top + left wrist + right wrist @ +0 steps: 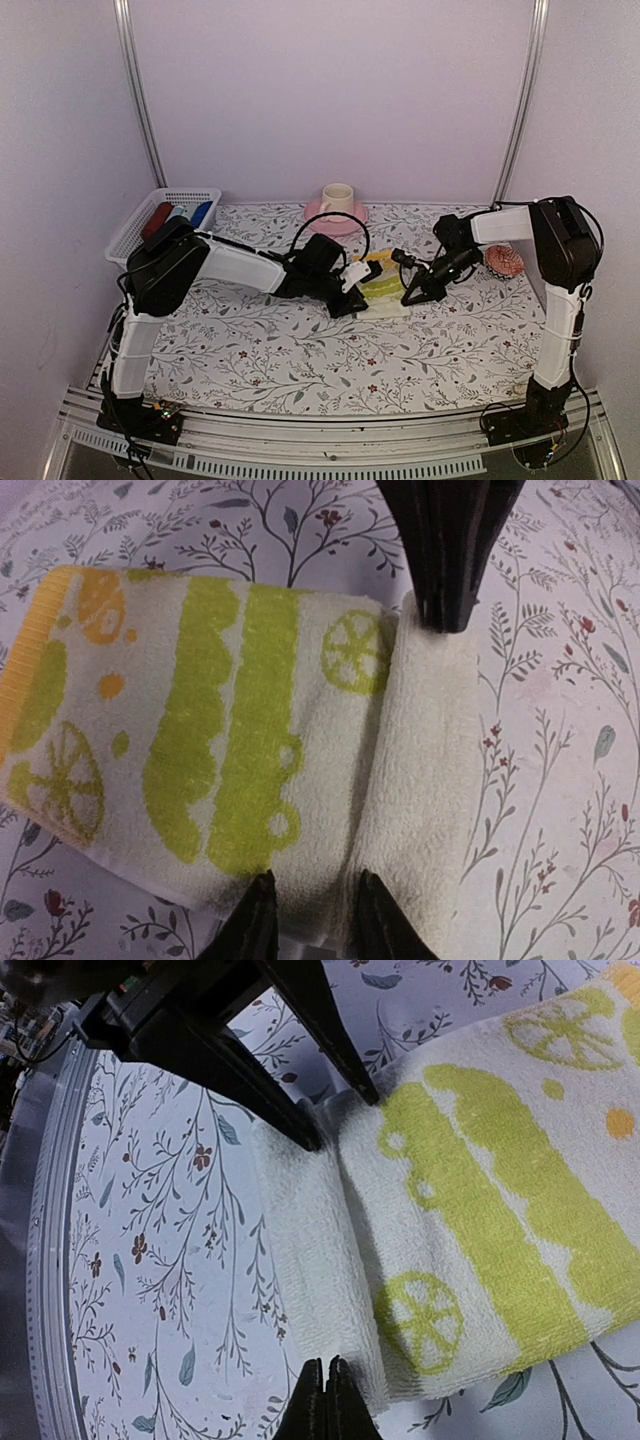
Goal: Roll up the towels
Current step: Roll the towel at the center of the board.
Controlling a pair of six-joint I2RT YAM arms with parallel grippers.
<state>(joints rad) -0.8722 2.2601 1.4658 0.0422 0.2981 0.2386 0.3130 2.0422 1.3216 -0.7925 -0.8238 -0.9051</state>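
My left gripper (315, 920) sits nearest, fingers part-spread and, as far as I can tell, pinching one end of the yellow towel's (230, 730) rolled fold. The fold's long axis runs across to my right gripper (325, 1400), tips pressed together at the other end. The unrolled cloth lies beyond both.

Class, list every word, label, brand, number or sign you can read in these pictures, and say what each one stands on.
None: no text can be read in any view.
Towel: only printed citrus slices, dots and green shapes, no letters.
Tablecloth: only a pattern of twigs, leaves and small flowers.
Cup and basket: no marking shows; both are too small to rule out fine print.
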